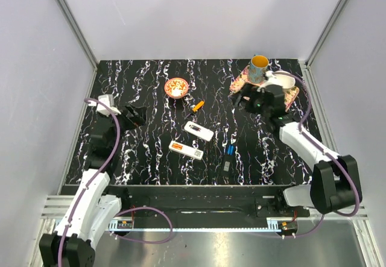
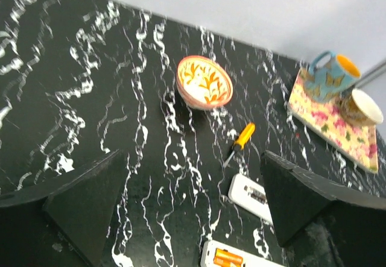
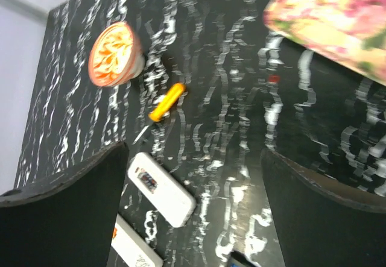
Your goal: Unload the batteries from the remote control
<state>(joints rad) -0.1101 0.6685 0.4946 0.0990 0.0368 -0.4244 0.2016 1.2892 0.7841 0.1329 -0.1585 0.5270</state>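
Lying in the nearer remote [image 1: 189,151], the batteries [image 2: 228,258] are waiting unremoved; the left pincer [image 2: 190,161] and right pincer [image 3: 194,155] are hanging open, empty.

Black bench [image 1: 151,158] veined white, orange-and-white leaf-patterned bowl [image 1: 177,87], orange-handled screwdriver [image 1: 195,106], white remotes [image 1: 198,131], orange batteries [image 2: 228,258], pink-and-yellow floral tray [image 2: 325,125], blue mug [image 2: 329,77] yellow inside

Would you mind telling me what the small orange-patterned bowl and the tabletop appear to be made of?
The bowl looks like glazed ceramic: glossy, with a painted orange leaf pattern on white. The tabletop looks like black marble or a marble-print laminate, with white veining and a slight sheen; I cannot tell which.
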